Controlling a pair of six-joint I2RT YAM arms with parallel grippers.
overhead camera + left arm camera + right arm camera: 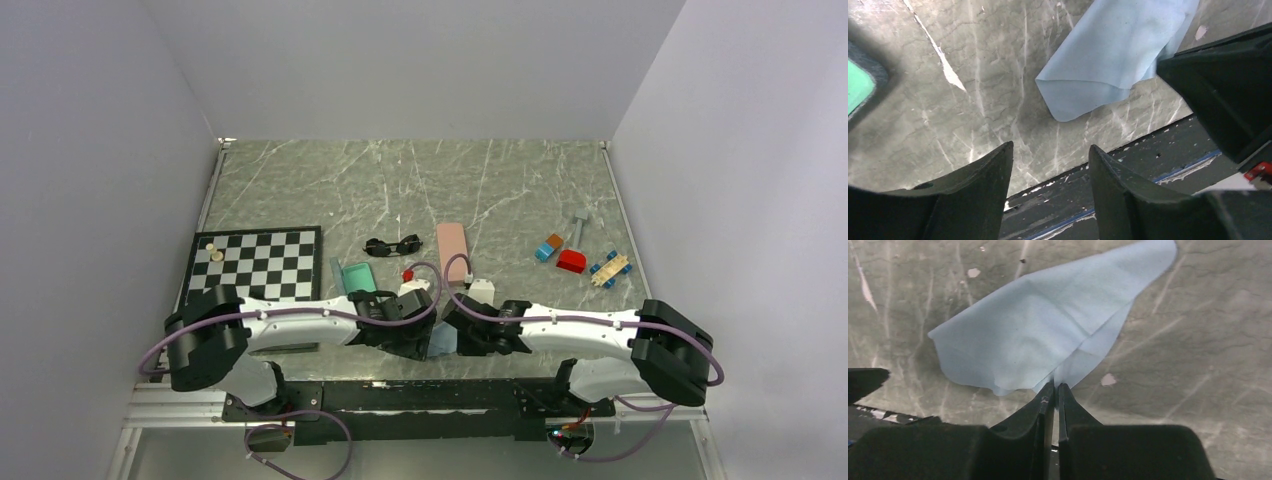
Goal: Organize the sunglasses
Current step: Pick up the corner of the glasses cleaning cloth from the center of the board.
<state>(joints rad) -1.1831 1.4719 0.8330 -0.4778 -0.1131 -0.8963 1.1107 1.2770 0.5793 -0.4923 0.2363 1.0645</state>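
The black-framed sunglasses [392, 245] lie folded open on the marble table, well beyond both arms. Near the front edge a light blue cloth [441, 340] lies between the two grippers. My right gripper [1055, 385] is shut on a corner of the cloth [1048, 325], which spreads away from the fingertips over the table. My left gripper [1051, 147] is open with nothing between its fingers, just above the table's front edge, and the cloth [1108, 55] lies a short way ahead of it. In the top view the left gripper [415, 345] and the right gripper [462, 335] nearly meet.
A pink case [452, 240] lies right of the sunglasses and a teal case [358, 277] to their left. A chessboard [255, 265] fills the left side. Small toys [572, 260] sit at the right. The white pieces by the grippers are parts of the arms.
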